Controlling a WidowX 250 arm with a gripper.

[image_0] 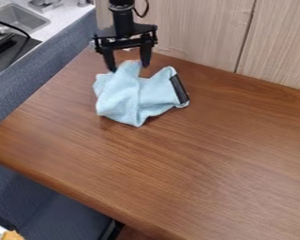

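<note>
Nearest you, the brown wood-grain tabletop [209,183] carries a crumpled pale-blue cloth [135,96] near its far edge; your black two-finger gripper [128,64] hangs over it, fingers wide apart, holding nothing; the fabric looks light and limp, easiest pinched at its raised fold [131,69].
</note>
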